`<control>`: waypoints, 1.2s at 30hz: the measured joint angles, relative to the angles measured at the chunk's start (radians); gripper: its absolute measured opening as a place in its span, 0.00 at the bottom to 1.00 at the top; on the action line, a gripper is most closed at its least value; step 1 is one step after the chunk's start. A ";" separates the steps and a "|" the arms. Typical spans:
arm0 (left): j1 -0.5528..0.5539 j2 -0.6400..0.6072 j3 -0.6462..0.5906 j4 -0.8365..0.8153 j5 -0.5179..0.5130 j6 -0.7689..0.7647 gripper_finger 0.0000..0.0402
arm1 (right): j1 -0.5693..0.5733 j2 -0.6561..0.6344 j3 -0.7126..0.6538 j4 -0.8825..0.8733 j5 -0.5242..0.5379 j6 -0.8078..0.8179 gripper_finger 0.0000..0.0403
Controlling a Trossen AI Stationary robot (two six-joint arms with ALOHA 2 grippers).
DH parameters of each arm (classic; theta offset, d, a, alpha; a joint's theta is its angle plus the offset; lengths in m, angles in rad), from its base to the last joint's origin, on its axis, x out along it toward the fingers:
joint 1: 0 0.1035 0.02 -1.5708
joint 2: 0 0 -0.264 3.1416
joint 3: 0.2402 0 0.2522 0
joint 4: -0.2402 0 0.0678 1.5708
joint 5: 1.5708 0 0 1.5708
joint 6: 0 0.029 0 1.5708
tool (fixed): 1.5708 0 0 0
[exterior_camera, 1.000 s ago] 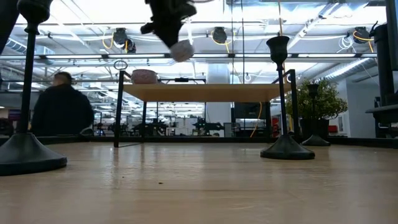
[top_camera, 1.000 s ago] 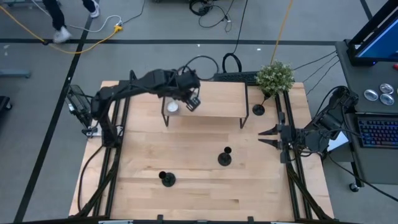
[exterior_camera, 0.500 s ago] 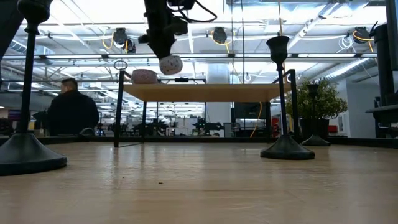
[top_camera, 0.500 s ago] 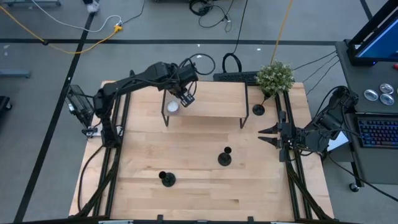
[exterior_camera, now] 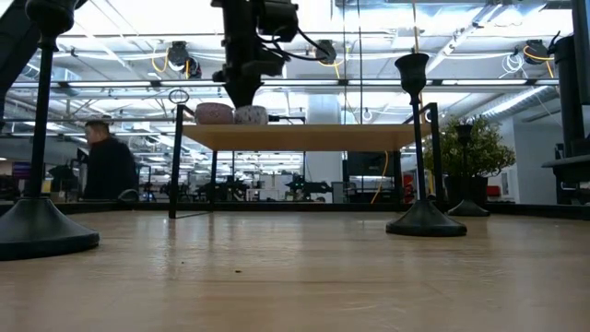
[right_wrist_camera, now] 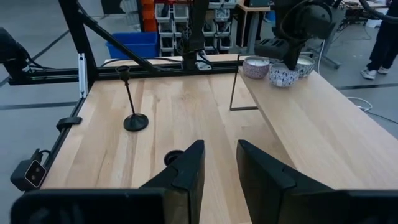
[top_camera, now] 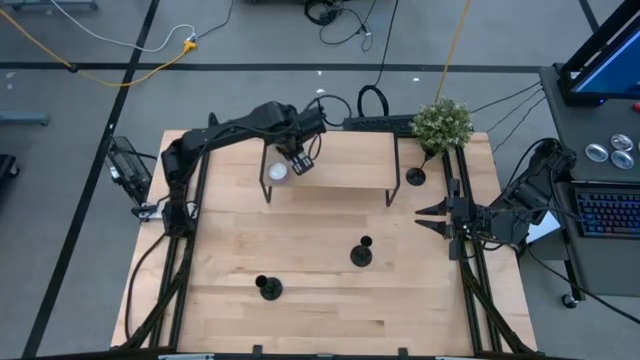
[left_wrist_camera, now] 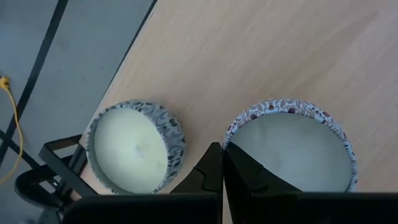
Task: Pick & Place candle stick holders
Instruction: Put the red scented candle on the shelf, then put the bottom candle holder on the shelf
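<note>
Candle stick holders: none in either claw. One (top_camera: 361,252) stands mid-table, one (top_camera: 268,288) near the front edge toward the left, and one (top_camera: 415,177) sits by the back right corner under the plant (top_camera: 442,123).
Left claw (top_camera: 297,162): pinched shut on the rim of a patterned candle tin (left_wrist_camera: 289,146), over the left end of the raised shelf (top_camera: 350,165).
Change: a second ago you had that tin hanging high above the shelf. It has now come down to shelf level, just beside a second tin (left_wrist_camera: 134,146) at the shelf's left corner.
Meaning: the tin looks ready to release. The holders' own pick and place has not started.
Right claw (top_camera: 428,215): waits at the table's (top_camera: 300,320) right edge, fingers slightly apart and empty.
</note>
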 joint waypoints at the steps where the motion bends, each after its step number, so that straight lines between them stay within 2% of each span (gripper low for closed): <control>1: 0.002 0.001 0.000 -0.001 0.000 0.005 0.00 | 0.000 0.000 0.000 0.002 0.000 0.000 0.22; 9: 0.003 0.002 0.000 0.007 0.001 0.028 0.01 | 0.000 0.000 0.000 0.021 0.000 -0.001 0.22; 21: 0.001 0.002 0.012 0.033 -0.002 0.060 0.21 | 0.000 0.000 0.000 0.021 0.000 -0.003 0.22; 25: 0.001 0.000 0.092 0.025 -0.003 0.061 0.29 | 0.000 0.000 0.000 0.021 0.000 -0.003 0.22; 29: -0.019 -0.005 0.230 -0.070 0.000 0.020 0.34 | 0.000 0.000 0.000 0.021 -0.004 -0.003 0.22; 33: -0.098 -0.007 0.348 -0.195 0.088 -0.073 0.35 | 0.000 0.000 0.000 0.021 -0.005 -0.004 0.22; 36: -0.194 -0.012 0.362 -0.204 0.145 -0.129 0.34 | 0.000 0.000 0.000 0.021 -0.011 -0.012 0.22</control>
